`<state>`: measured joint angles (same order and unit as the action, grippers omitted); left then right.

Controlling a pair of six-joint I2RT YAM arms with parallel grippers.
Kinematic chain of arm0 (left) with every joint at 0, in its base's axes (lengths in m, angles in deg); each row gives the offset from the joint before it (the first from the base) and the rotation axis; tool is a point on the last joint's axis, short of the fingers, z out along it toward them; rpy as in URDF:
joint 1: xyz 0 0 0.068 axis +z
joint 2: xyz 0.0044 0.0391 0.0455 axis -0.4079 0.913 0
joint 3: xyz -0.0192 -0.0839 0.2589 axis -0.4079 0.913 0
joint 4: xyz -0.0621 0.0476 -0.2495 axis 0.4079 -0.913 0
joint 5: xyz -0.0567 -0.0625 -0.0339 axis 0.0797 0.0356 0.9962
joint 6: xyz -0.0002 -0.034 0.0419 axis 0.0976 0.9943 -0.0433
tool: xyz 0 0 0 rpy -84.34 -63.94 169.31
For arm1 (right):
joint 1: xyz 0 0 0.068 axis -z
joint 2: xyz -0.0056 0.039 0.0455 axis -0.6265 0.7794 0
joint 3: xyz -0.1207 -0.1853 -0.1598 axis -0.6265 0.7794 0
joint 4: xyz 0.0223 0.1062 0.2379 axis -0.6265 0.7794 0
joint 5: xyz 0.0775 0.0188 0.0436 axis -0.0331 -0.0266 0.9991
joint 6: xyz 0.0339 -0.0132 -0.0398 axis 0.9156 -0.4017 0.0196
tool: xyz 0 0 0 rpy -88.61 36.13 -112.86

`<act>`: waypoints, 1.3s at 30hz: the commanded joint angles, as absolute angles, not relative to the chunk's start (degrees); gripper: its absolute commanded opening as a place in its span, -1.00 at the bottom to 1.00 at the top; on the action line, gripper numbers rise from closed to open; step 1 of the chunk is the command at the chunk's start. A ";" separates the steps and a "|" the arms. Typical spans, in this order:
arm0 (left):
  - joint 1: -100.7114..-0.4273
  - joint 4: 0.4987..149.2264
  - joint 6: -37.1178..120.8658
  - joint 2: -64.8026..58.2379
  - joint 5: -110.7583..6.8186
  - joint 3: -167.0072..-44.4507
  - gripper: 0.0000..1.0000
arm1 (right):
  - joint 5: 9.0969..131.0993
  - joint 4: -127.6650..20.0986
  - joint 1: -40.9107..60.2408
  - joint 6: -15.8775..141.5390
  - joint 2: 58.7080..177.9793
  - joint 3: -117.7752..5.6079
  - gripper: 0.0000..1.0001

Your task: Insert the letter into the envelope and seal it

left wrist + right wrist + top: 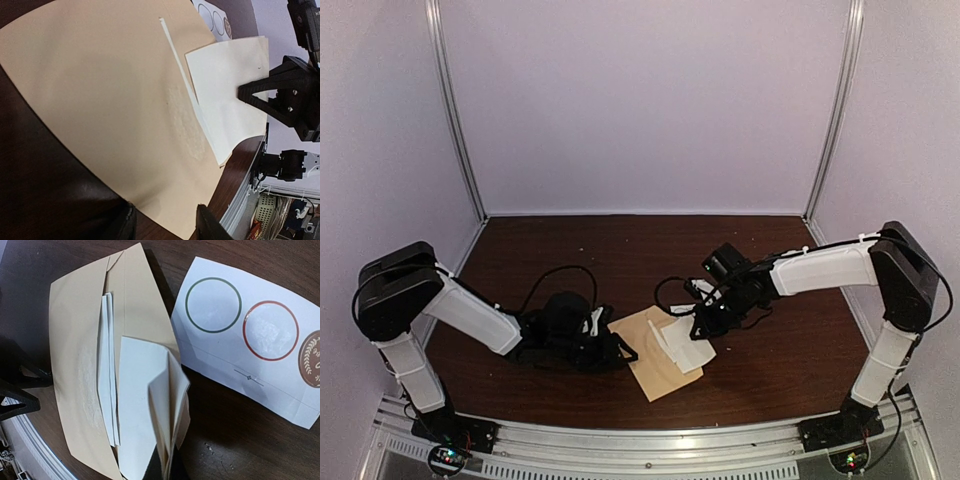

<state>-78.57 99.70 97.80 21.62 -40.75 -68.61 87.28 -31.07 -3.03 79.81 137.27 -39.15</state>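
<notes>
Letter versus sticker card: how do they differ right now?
The letter is plain and folded; the sticker card is flat, with coloured rings. The letter lies over the envelope, pinched by the right gripper; the sticker card lies free on the table beside it. Both are white paper.

Dark wood table point(240, 440). The envelope point(75, 340), tan kraft, lies slantwise with its mouth open and one pointed end toward the top of the frame.

The letter point(137, 405) is white and folded. A narrow panel edge sits inside the mouth and a broad panel lies over the envelope's lower half. One fold rises toward the lens, blurred.

The right gripper point(165, 472) shows only as dark slivers at the bottom edge, closed on that raised fold.

A white sticker card point(225, 370) lies flat just beside the envelope on the right. It carries a green-ringed sticker point(213, 305), a red-ringed sticker point(270, 330) and a brown wreath seal point(311, 359), the last cut off by the frame.

A metal rail point(30, 460) shows at the lower left.
</notes>
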 commanded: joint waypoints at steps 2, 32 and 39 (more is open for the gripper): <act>-79.26 100.97 97.96 22.65 -40.12 -69.75 -0.15 | 88.14 -32.73 -3.62 80.56 138.30 -40.48 -1.00; -79.41 102.11 98.06 23.88 -39.12 -70.31 -0.16 | 91.61 -36.13 -6.32 82.25 141.76 -42.21 -1.00; -79.39 102.42 98.28 23.87 -39.06 -70.21 -0.16 | 91.81 -36.01 -7.73 82.03 143.19 -43.58 -1.00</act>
<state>-78.94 100.66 97.93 23.00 -39.48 -69.53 91.12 -35.31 -6.81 81.93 142.23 -41.57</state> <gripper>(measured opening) 0.422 0.008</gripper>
